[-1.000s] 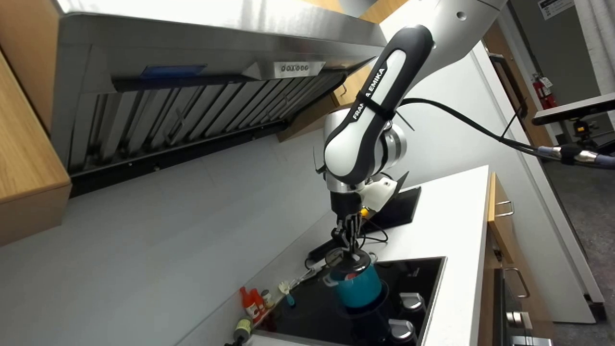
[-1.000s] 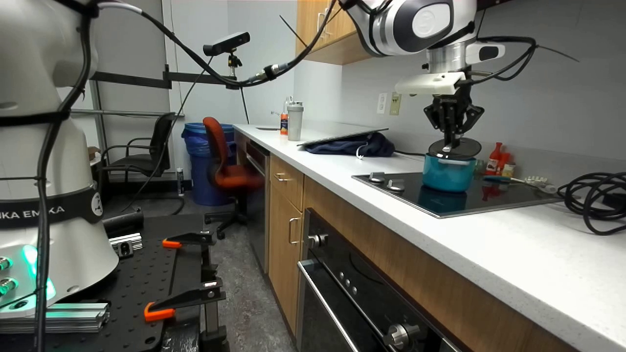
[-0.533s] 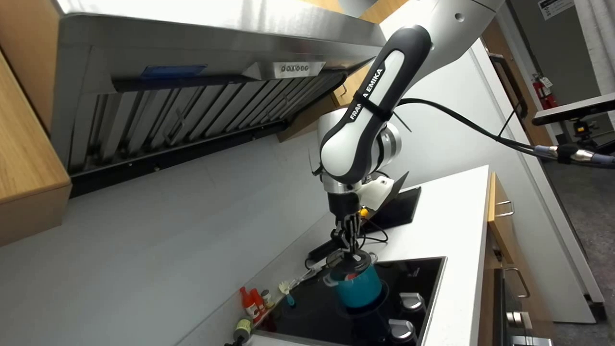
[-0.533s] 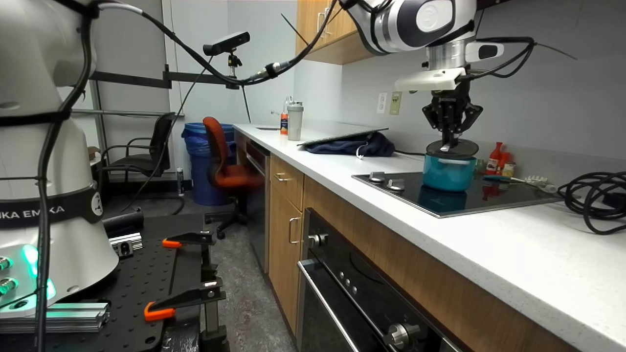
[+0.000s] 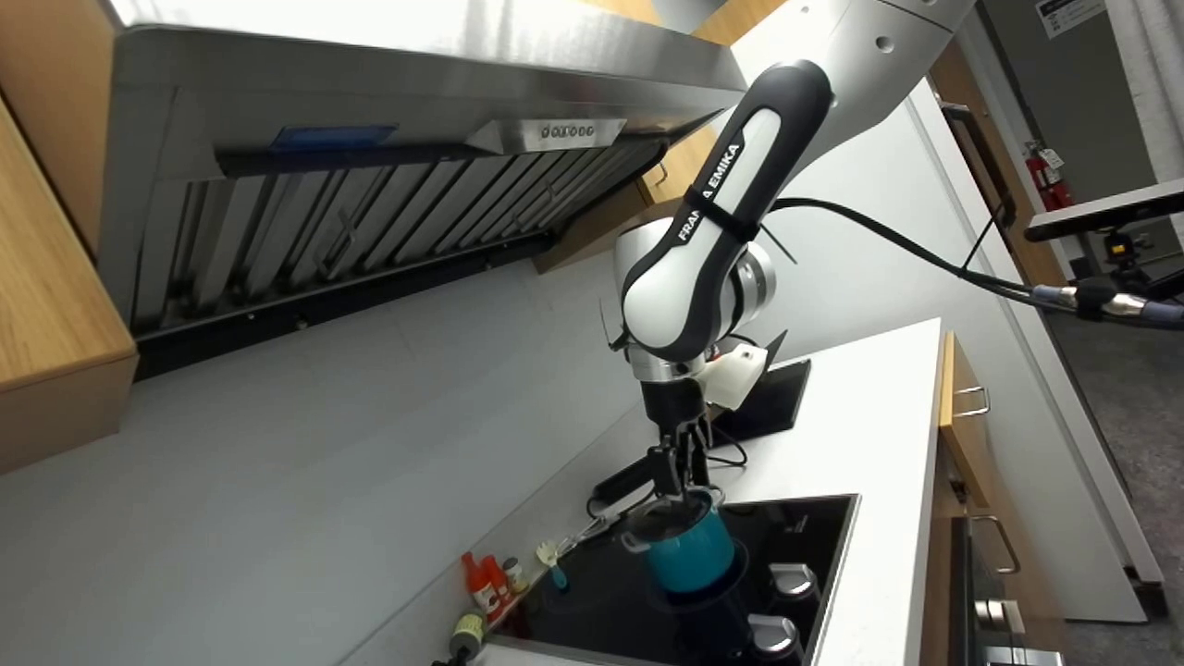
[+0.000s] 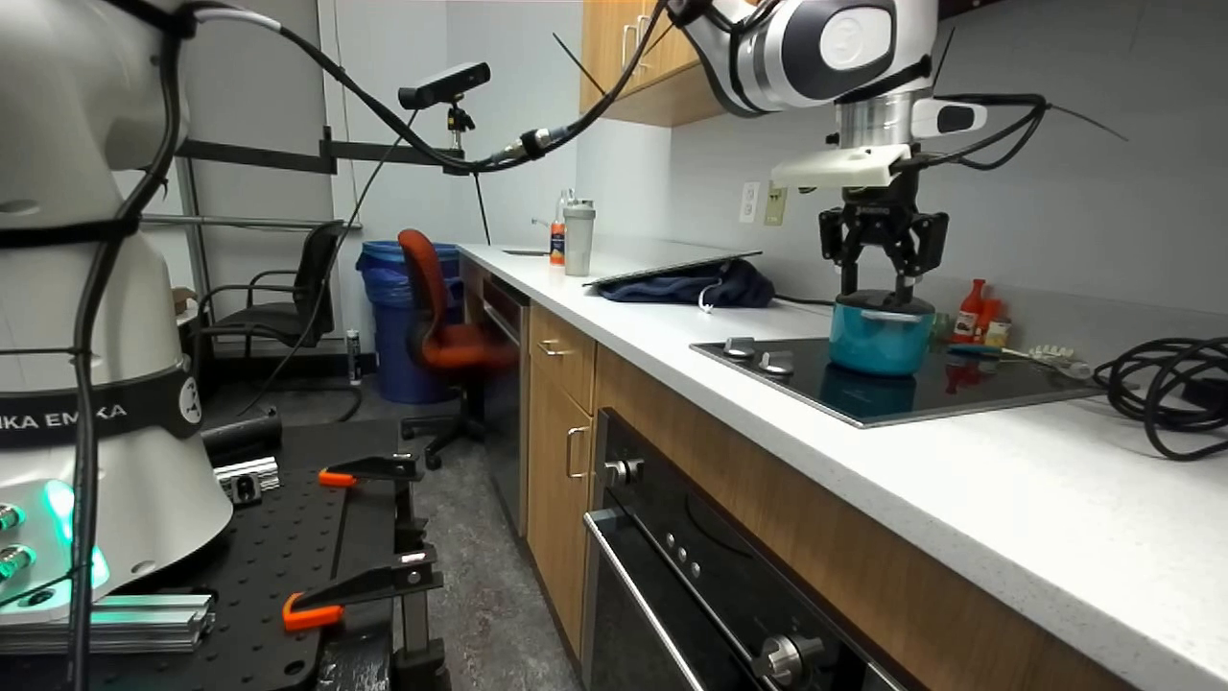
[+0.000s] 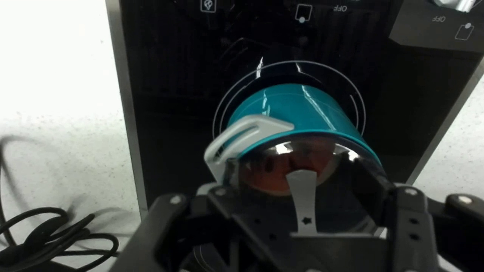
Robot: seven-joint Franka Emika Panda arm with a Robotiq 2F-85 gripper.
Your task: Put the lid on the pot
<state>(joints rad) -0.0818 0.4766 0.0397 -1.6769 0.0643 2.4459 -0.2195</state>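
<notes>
The teal pot [image 6: 878,341] stands on the cooktop in both exterior views, its pale side handle [image 7: 245,132] facing the wrist camera. Across its mouth lies the lid [image 7: 270,160], clear dark glass with an upright grey handle [image 7: 301,189]; its far edge sits within the pot's rim in the wrist view. Something red shows through the glass. My gripper [image 6: 877,286] is just above the lid, jaws spread apart. Its fingers [image 6: 849,278] stand on either side of the lid's handle without gripping it. The near part of the lid is hidden behind the gripper in the wrist view.
Red bottles [image 6: 969,312] and a pale-headed utensil [image 6: 1050,355] are behind the pot. Knobs [image 5: 793,580] line the front of the black cooktop [image 5: 601,610]. A coil of black cable [image 6: 1175,384] lies on the counter. The steel range hood [image 5: 416,102] hangs overhead.
The jaws have opened and let go of the lid's handle. The lid has dropped from a little above the pot onto its rim, and the gripper is slightly lower. The pot has not moved.
</notes>
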